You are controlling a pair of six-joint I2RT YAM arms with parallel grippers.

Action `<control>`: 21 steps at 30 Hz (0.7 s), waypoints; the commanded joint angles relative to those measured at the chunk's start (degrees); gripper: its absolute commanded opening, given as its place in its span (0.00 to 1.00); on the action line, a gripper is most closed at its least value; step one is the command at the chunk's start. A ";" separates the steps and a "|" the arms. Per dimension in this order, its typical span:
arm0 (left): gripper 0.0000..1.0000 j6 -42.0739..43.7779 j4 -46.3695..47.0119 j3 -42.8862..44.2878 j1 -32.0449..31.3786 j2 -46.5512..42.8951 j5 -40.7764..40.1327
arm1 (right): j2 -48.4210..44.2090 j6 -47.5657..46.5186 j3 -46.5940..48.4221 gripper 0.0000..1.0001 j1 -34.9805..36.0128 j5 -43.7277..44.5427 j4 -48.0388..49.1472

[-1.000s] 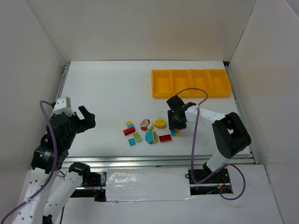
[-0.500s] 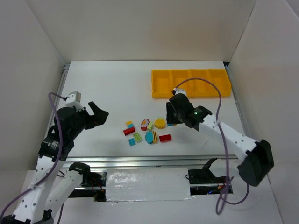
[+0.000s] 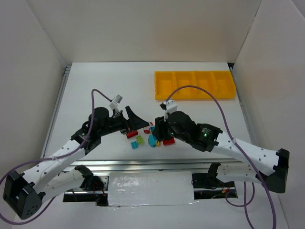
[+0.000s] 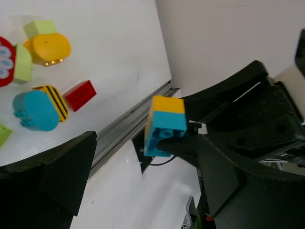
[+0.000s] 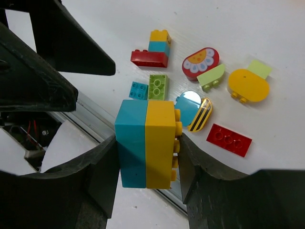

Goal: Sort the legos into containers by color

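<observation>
The left gripper (image 3: 133,119) hangs on the near side of the long bright-yellow plastic four-compartment tray (image 3: 162,88), off its left end, with its fingers spread and holding nothing. Just right of it the right gripper (image 5: 148,162) pinches a small hard-plastic blue-and-yellow lego block (image 5: 145,143), apparently lifted over the loose scattered legos (image 5: 200,71). The block should be light, stiff and slick. Its flat opposite faces give the surest hold. It is half blue and half yellow, with studs along the yellow edge.

Legos (image 3: 139,140) between left pincer (image 3: 132,122) and right pincer (image 3: 159,130); tray (image 3: 195,97) behind, right.
</observation>
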 commanded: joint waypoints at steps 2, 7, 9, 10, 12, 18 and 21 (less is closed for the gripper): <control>0.96 -2.91 9.90 0.41 -2.36 0.84 -1.94 | 1.51 1.62 3.01 0.00 2.38 1.33 1.20; 0.90 -3.09 11.31 -0.03 -3.77 2.95 -1.86 | 2.13 2.67 2.75 0.00 3.71 1.86 2.69; 0.87 -2.91 11.05 0.41 -4.65 4.00 -1.68 | 1.78 3.03 2.40 0.00 3.80 2.21 3.48; 0.87 -2.74 10.79 0.50 -5.17 4.53 -1.94 | 1.26 3.12 2.40 0.00 3.80 2.65 3.92; 0.85 -2.65 10.70 0.32 -5.61 4.71 -2.12 | 0.55 3.73 2.22 0.00 3.80 3.44 4.10; 0.81 -2.38 12.01 -0.38 -6.76 4.97 -1.68 | 0.72 3.56 3.45 0.00 3.80 5.38 4.10; 0.62 -2.12 13.68 -0.12 -7.63 5.67 -0.54 | 2.30 3.73 4.42 0.00 3.80 7.13 3.57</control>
